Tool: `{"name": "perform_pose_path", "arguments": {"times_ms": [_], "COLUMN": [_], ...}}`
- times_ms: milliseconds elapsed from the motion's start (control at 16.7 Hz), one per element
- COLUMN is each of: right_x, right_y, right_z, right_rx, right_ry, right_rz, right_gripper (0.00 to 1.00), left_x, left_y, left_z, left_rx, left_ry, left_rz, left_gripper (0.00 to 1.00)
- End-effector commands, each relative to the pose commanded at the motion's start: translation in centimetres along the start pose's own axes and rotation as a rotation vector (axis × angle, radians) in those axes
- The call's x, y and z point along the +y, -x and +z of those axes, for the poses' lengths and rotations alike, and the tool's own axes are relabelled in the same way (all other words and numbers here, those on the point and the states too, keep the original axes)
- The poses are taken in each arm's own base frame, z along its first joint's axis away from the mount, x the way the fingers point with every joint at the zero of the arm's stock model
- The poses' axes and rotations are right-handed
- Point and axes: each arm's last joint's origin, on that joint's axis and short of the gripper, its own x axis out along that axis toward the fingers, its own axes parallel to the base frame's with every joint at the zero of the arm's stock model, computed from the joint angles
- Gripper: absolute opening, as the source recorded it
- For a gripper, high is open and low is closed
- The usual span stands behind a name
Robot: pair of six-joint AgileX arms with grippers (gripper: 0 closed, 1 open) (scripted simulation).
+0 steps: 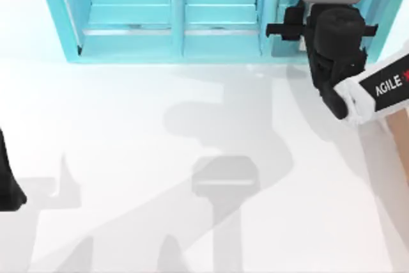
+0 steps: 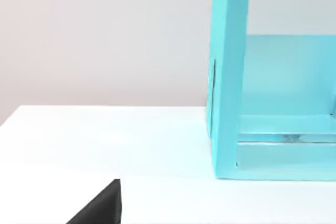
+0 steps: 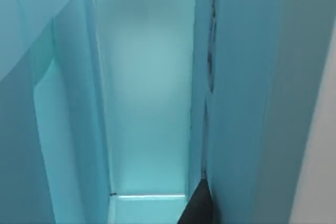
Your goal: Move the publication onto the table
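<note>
The white forearm shell of my right arm (image 1: 377, 91) sits closest to the top camera, in the upper right of the frame. It has black "AGILE" lettering with a red mark after it that's cut off at the edge. Its black right gripper (image 1: 287, 25) pokes into the rightmost compartment of the light-blue open-front shelf unit (image 1: 128, 23), which runs along the top of the frame. No idea from these shots whether it's spread or clamped, or whether it's touching anything.

The right wrist view looks straight into that tall narrow compartment, which the overhead shot doesn't give you. There's a darker teal slab standing upright along one side wall, which I take to be the thick teal-blue book (image 3: 247, 103), but I can't say for sure. So it's in the shelf, not on the large plain white table (image 1: 128, 126).

The left gripper (image 1: 7, 183) is parked at the left edge of the top view, well apart from the shelf. Can't tell its opening either. The left wrist view shows the shelf's outer end panel from the side.

A tan wooden box (image 1: 401, 139) peeks in at the right edge.
</note>
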Motion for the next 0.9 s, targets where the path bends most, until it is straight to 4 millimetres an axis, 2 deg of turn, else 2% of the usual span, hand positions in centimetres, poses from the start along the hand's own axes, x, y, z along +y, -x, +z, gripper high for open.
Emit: {"name": "perform_pose_path", "arguments": {"times_ms": [420, 540, 720, 900], "right_x": [0.0, 0.4, 1.5, 2.1], "right_y": [0.1, 0.6, 2.8, 6.9], "right_z": [0.1, 1.0, 4.3, 9.6], "right_rx": [0.000, 0.000, 0.002, -0.012], "right_ry": [-0.001, 0.000, 0.004, 0.000], "right_rz": [0.001, 0.005, 0.010, 0.012], "right_gripper": [0.00, 0.00, 0.00, 0.00], "left_x": [0.0, 0.0, 0.0, 0.0], "left_y": [0.0, 0.0, 0.0, 0.0], "left_z": [0.0, 0.0, 0.0, 0.0], "left_rx": [0.000, 0.000, 0.000, 0.000], "left_ry": [0.000, 0.000, 0.000, 0.000], "left_rz": [0.000, 0.000, 0.000, 0.000], "left_gripper": [1.00, 1.00, 1.00, 1.00]}}
